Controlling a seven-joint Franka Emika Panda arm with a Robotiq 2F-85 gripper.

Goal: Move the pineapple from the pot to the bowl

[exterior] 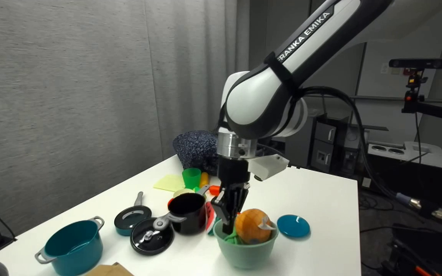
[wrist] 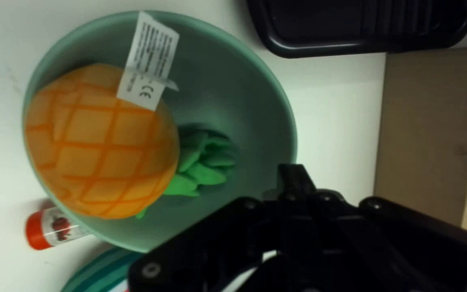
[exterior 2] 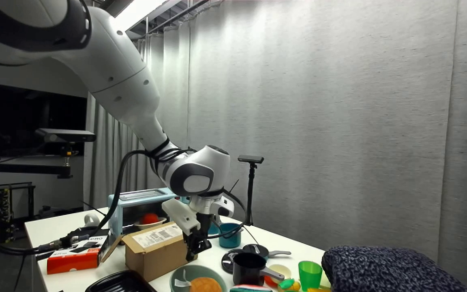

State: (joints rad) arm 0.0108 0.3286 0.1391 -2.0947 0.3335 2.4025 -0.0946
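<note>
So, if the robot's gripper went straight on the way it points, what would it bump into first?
Probably the bowl: the gripper points down and, in the wrist view, covers part of its rim. Depth is unclear, so whether rim or inside comes first I can't tell.

The rounded orange-yellow toy pineapple (wrist: 99, 150) has a soft, matt, cloth-like skin. The wide pale mint-green bowl (wrist: 237, 97) looks like smooth, satin plastic. The round black pot (exterior: 192, 222) is smooth with a slight gloss. The black ribbed tray (wrist: 335, 48) has a glossy rim. The translucent green cup (exterior 2: 310, 276) resembles plastic. The brown box (exterior 2: 158, 259) is matt cardboard. The grey curtain (exterior: 71, 76) is woven cloth. The cylindrical wrist collar (exterior: 236, 145) is bright metal.
</note>
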